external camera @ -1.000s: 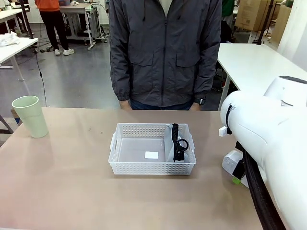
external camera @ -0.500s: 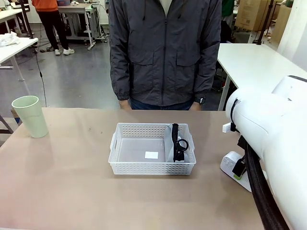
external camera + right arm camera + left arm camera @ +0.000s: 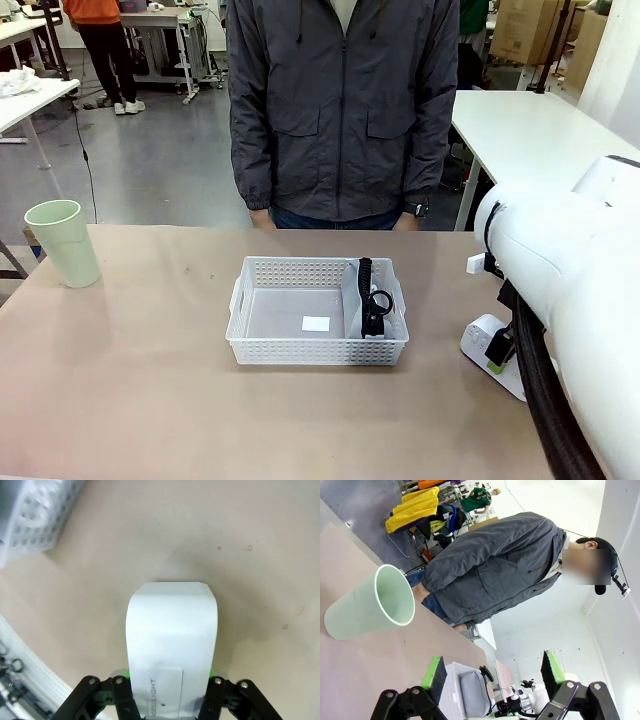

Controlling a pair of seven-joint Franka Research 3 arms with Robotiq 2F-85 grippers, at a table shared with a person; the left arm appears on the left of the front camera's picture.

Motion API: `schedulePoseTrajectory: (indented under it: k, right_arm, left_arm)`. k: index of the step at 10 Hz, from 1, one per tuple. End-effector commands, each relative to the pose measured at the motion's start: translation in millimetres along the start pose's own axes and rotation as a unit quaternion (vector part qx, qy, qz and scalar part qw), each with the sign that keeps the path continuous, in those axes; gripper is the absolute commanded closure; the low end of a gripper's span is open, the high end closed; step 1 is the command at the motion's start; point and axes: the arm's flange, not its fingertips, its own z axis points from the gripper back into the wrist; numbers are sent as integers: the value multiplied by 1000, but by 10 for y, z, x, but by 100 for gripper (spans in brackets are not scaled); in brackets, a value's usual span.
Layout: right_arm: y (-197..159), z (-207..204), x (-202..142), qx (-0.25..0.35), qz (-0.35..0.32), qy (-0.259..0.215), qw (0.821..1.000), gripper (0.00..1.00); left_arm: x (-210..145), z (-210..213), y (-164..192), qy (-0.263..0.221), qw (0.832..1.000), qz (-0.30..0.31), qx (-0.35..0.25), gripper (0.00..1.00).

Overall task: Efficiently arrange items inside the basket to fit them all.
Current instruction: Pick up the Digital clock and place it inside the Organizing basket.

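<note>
The basket point(image 3: 317, 310) sits in the middle of the table point(image 3: 150, 400), a little to the robot's side of the person point(image 3: 345, 110) in a dark jacket who stands at the far edge. The grey pouch point(image 3: 357, 300) stands on edge against the basket's right wall, its black strap point(image 3: 370, 300) lying along the top. The rest of the basket floor is bare except for a small white label point(image 3: 316, 323). The white box point(image 3: 172, 630) lies on the table to the right of the basket, well apart from it. The right gripper point(image 3: 170, 677) straddles the box's near end, green pads right at its sides, and they pinch it. The green cup point(image 3: 62, 242) stands upright near the table's far left corner. The left gripper point(image 3: 492, 680) hangs spread wide, holding nothing.
</note>
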Motion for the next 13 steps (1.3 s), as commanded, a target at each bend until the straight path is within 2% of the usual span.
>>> schedulePoseTrajectory:
  k: [1, 2, 3, 4, 6, 8, 9, 12, 13]
  right_arm:
    - [-23, 249, -214, 117, -96, -78, 985, 100]
    - [-32, 406, -193, 158, -211, -85, 961, 100]
    - [-7, 524, -196, 181, -290, -82, 936, 100]
    - [39, 605, -213, 168, -340, -87, 921, 100]
    - [134, 776, -346, 237, -338, -131, 902, 100]
    - [128, 816, -486, 231, -368, -209, 876, 100]
    - [-75, 877, -166, 232, -345, -114, 902, 100]
    - [-75, 877, -166, 232, -345, -114, 902, 100]
    - [-57, 888, -129, 232, -351, -129, 898, 48]
  left_arm:
    - [-7, 12, -8, -4, 1000, -6, -10, 0]
    - [-7, 12, -8, -4, 1000, -6, -10, 0]
    - [-7, 12, -8, -4, 1000, -6, -10, 0]
    - [-7, 12, -8, -4, 1000, -6, -10, 0]
    - [-7, 12, -8, -4, 1000, -6, -10, 0]
    - [-7, 12, -8, -4, 1000, -6, -10, 0]
    - [-7, 12, -8, -4, 1000, -6, -10, 0]
    - [-7, 12, -8, -4, 1000, -6, -10, 0]
    - [-7, 12, -8, -4, 1000, -6, -10, 0]
